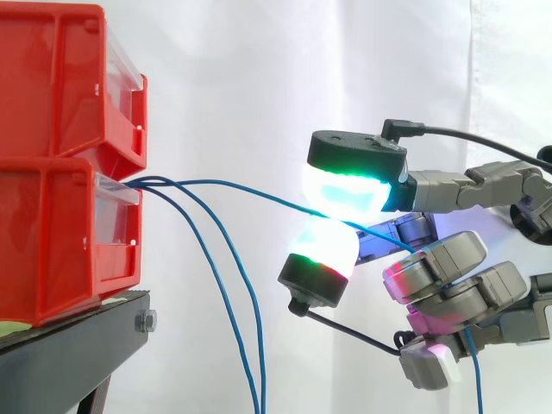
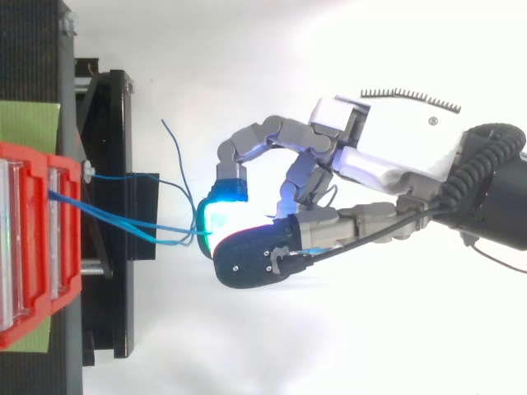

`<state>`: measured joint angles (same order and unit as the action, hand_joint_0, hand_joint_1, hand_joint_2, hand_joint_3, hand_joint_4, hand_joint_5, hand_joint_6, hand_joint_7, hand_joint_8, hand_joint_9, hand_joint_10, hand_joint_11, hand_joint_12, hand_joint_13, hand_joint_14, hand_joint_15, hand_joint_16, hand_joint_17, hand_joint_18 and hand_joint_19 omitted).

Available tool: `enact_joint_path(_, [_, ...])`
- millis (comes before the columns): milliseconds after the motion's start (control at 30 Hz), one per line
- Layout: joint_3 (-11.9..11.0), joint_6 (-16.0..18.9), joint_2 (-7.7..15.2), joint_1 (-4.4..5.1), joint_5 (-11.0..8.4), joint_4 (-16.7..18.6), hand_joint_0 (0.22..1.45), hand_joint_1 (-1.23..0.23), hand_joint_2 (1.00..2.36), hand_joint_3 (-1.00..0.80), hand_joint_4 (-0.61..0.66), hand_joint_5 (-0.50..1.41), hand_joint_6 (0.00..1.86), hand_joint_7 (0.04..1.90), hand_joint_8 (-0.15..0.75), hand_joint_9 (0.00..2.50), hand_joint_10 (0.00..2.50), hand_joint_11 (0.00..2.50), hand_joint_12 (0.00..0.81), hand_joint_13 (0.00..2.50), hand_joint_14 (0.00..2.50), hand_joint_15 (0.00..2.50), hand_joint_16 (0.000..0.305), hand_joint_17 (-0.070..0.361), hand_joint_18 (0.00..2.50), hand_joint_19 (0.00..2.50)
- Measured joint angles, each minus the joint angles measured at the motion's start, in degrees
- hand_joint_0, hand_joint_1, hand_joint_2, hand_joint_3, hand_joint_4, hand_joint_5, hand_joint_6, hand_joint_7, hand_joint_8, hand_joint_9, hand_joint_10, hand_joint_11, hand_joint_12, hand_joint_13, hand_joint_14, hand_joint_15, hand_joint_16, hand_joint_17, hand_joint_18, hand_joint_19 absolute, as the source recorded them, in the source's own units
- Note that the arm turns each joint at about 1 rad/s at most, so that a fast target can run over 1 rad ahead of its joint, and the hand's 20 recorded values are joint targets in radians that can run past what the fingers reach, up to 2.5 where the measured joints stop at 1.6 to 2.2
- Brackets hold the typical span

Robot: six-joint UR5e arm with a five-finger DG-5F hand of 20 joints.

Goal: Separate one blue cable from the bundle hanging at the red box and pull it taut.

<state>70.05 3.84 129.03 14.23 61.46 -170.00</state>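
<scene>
**A:** Where's the cable [image 1: 267,197] relative to the box [image 1: 60,233]?

**B:** It leaves the front lip of the box and runs out forwards, away from it. It is pinched between two glowing pads [image 1: 345,190] well clear of the box. Past the pinch it trails over the hand [image 1: 457,272] and drops. The rest of the bundle [image 1: 228,302], two strands, leaves the same lip and hangs straight down in front of the stand [image 1: 78,336].

**A:** So the hand is closed on it?

**B:** Yes. One pad sits above and one below, pressed together on that single strand. The other fingers are curled behind and hold nothing that I can see. From above, the pinch lies well out in front of the box, roughly in line with its middle.

**A:** How will it handle?

**B:** I'd say it is thin, light and limp, with a smooth jacket, so it could slide through soft pads if the squeeze is weak. It won't resist until the slack is gone, then the load comes on quickly. A shallow bow shows between box and pads, so it's close to taut but not there.

**A:** Is the grip point right?

**B:** I think so. It is far enough from the box that the hanging strands stay clear. I'd pull straight away from the box and gently, since I can't see how the cable is anchored inside.
</scene>
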Motion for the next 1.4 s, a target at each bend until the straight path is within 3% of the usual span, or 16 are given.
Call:
enact_joint_path(433, [0.00,-0.03,0.00,0.01,0.15,0.11,0.60,-0.61,1.01,-0.06,0.10,-0.10,0.92,1.28,0.360,1.30,0.59,1.50,0.391,1.32,0.87,1.48,0.064,0.144,1.13,0.91])
enact_joint_path(1400, [0.00,-0.05,-0.01,0.01,0.13,0.09,0.61,-0.55,1.01,-0.11,0.11,-0.11,0.93,1.26,0.370,1.27,0.58,1.53,0.401,1.33,0.78,1.51,0.065,0.145,1.14,0.94])
